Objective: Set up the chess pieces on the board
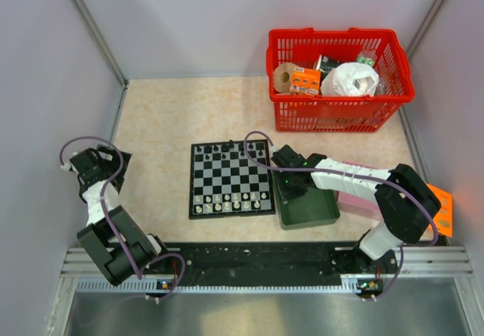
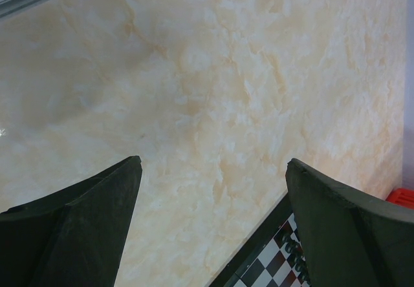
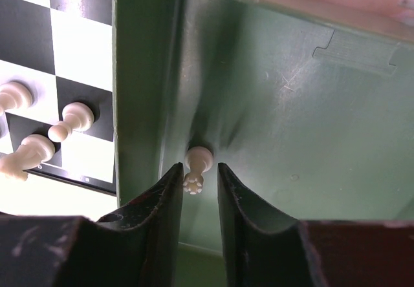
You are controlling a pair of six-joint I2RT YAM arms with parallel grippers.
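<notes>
Left gripper [image 2: 213,165]: wide open, nothing between the fingers; it hangs over bare table at the left side.
Table [image 1: 159,120]: beige, marble-like pattern, smooth; plain grey walls on three sides.
Board [image 1: 231,178]: flat, checkered, at the middle of the table; the left wrist view cuts off all but one corner.
Black pieces [image 1: 227,150]: in the two far rows, too small to tell the kinds.
White pieces [image 1: 227,200]: in the two near rows.
Right gripper [image 3: 199,170]: narrowly open around a white piece [image 3: 195,168]; a thin gap shows on one side.
Tray [image 3: 291,106]: dark green, scratched, just beside the board; the piece lies by its left wall.
Pink box [image 1: 355,198]: mostly hidden under the right arm.
Basket [image 1: 340,37]: red plastic mesh, far right corner.
</notes>
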